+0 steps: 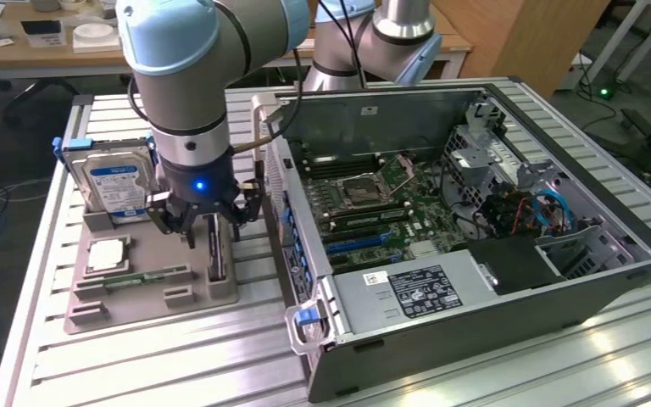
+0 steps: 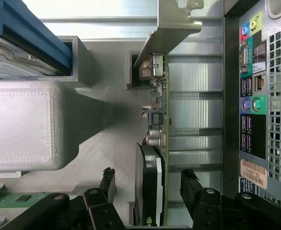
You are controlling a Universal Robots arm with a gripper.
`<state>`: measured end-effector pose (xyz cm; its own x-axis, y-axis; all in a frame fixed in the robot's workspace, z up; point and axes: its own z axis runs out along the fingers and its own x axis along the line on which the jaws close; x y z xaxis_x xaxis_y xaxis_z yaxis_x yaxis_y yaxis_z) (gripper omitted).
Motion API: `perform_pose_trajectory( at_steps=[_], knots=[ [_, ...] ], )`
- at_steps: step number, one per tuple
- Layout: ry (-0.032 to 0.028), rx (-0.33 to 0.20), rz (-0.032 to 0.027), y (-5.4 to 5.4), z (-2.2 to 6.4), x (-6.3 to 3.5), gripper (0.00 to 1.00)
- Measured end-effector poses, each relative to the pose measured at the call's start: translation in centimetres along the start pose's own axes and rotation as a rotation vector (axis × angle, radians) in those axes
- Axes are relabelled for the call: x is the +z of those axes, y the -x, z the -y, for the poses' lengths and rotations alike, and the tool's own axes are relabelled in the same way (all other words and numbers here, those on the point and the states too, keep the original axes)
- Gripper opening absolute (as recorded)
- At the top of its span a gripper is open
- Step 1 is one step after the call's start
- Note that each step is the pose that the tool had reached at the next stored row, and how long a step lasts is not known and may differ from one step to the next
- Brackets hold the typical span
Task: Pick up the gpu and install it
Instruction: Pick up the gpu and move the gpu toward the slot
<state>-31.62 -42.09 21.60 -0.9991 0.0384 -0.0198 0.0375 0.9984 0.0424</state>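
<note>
The gpu (image 2: 155, 143) stands on edge in a slot of the grey holder (image 2: 107, 143). I see its green board, its black cooler and the silver end bracket (image 2: 171, 24) at the far end. My gripper (image 2: 149, 181) is open, with one black finger (image 2: 107, 181) on each side of the card and a gap between them and it. In the exterior view the gripper (image 1: 213, 233) hangs low over the holder (image 1: 156, 301), right above the gpu (image 1: 214, 261), and the bracket (image 1: 264, 114) sticks up beside the case.
An open computer case (image 1: 597, 288) lies at the exterior view's right, its motherboard (image 1: 376, 212) exposed and its rear port panel (image 2: 253, 96) close beside the gpu. The holder also carries a hard drive (image 1: 116, 182), a processor chip (image 1: 108, 254) and a memory stick (image 1: 145, 278).
</note>
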Motion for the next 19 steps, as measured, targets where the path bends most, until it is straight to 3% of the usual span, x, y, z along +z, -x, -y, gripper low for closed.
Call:
perform_pose_trajectory(
  at_steps=[19],
  knots=[
    [-0.0005, 0.000, -0.0041, 0.00, -0.28, 0.47, 0.66]
  ],
)
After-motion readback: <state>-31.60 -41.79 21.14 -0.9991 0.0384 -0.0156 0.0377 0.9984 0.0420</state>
